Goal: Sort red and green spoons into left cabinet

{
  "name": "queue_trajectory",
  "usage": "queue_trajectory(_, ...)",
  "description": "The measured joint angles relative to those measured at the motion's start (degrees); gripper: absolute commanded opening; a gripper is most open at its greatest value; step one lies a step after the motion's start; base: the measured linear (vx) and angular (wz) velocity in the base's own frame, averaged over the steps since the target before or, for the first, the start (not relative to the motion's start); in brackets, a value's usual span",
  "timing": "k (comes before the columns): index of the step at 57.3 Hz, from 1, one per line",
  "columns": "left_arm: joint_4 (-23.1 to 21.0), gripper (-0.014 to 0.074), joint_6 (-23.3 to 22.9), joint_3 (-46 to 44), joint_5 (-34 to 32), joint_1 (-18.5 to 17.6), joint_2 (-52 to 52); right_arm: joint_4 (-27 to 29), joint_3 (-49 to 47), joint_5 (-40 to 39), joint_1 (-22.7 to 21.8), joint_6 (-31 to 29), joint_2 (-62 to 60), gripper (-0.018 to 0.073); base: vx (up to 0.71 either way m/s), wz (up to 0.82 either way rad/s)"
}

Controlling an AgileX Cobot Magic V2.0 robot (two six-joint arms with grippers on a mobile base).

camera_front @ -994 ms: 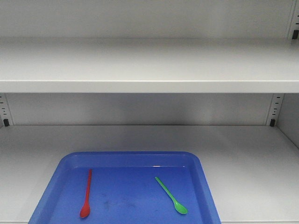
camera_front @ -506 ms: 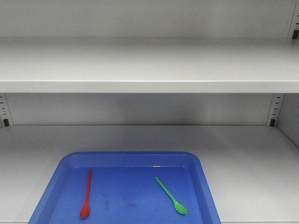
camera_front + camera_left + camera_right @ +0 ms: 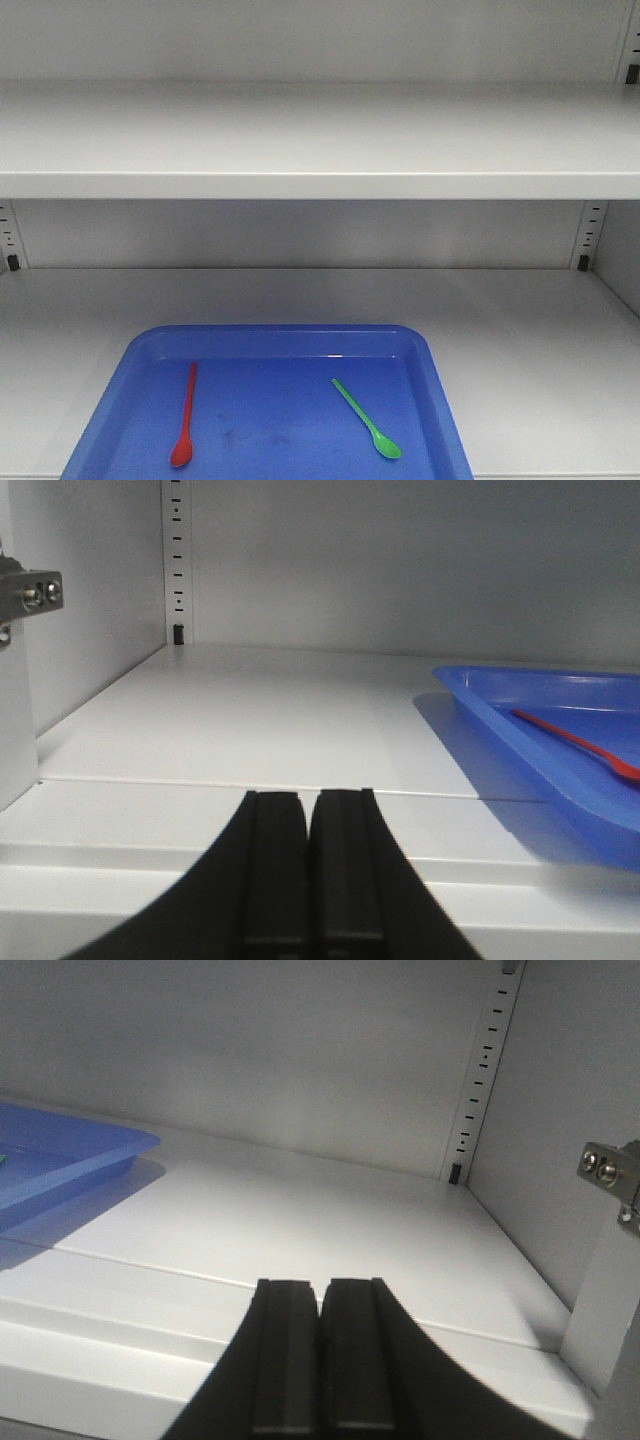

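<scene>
Grippers, left [image 3: 308, 880] and right [image 3: 320, 1360], clenched empty, level at shelf edge; red spoon [image 3: 185, 416] and green spoon [image 3: 366, 420] lying apart in blue tray [image 3: 280, 340].

- The left pincer [image 3: 309, 870] shows only in its own wrist view, at the bottom edge of the frame. Its two black fingers [image 3: 274, 865] are pressed together, with no gap between them and nothing held.
- The right pincer [image 3: 321, 1360] likewise shows only in its wrist view, low in the frame. Its fingers [image 3: 285, 1355] meet along a thin seam, empty.
- Both point level and straight ahead.
- Neither arm appears in the front view.
</scene>
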Motion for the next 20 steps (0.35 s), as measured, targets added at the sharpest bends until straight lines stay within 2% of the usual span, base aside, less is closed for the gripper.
queue_trajectory(20,0.0,-0.0006,0.0,0.0,0.0,0.0,0.0,0.0,0.0,0.0,0.0,0.0,0.0,-0.0009,0.00,0.00)
